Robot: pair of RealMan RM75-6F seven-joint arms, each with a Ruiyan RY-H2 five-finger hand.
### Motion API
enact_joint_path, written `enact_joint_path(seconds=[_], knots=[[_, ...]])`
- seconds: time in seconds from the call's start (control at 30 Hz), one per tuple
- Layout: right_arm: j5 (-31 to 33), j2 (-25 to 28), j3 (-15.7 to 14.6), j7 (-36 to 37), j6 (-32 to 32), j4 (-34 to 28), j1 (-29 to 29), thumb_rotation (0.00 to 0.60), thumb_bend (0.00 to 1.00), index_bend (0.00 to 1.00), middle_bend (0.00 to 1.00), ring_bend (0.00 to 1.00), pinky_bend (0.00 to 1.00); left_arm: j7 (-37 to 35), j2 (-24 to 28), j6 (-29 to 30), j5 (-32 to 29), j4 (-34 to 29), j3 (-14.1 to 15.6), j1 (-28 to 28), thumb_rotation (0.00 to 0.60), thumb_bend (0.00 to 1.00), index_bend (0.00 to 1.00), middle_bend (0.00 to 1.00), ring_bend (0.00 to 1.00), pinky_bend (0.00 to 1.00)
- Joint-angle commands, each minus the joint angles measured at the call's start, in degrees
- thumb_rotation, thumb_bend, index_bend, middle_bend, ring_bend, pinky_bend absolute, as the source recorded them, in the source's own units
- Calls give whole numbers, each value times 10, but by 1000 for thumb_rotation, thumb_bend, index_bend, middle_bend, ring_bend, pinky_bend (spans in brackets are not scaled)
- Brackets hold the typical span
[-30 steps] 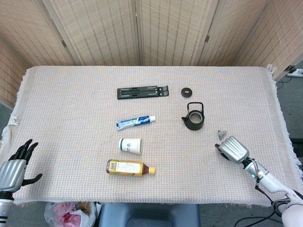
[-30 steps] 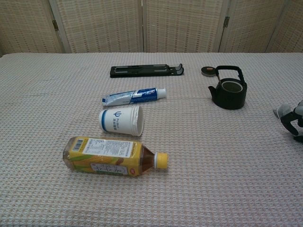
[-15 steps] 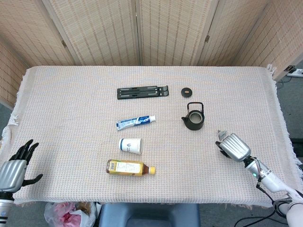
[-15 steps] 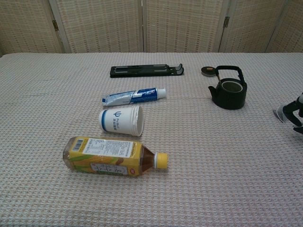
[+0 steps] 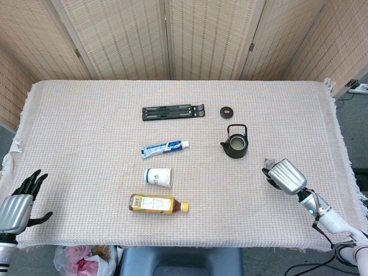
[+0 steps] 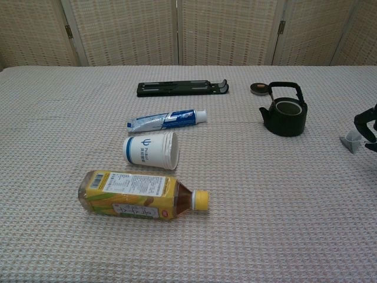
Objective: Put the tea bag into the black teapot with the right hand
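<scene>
— Where is your tea bag (image 6: 351, 141) now?
— At the right edge of the surface (image 5: 86, 115), a small pale packet just at the fingertips of your right robot hand (image 5: 285, 176), nearer than the black teapot (image 5: 236, 146) and to its right.
— Is the robot hand pinching it?
— From the chest view the dark fingers (image 6: 366, 124) curl down right beside it; whether they actually grip it, I cannot tell. In the head view the back of the robot hand faces up, with the arm running off toward the near right corner.
— And the teapot?
— Upright, open at the top, its handle raised — its lid (image 5: 226, 111) lies just beyond it on the surface.
— Your left robot hand (image 5: 17, 207)?
— At the near left edge, fingers spread and pointing away, holding nothing.
</scene>
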Motion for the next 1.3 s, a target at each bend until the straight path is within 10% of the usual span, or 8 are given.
enact_joint_path(seconds=[0.03,0.83,1.3], knots=[[2,11,10,-12,13,-22,5,600,320,672,1000,876,929,-2,1,1,2,0,1,0,600,232,0,0,108,315],[18,151,104,-192,30,-344,55,600,311,672,1000,877,929,-43,17,18,24,3,4,6,600,232,0,0,108,315],[61,163,159,-237,-27,-413,90,600,305,672,1000,877,929,-52,21,14,25,5,4,4,600,232,0,0,108,315]])
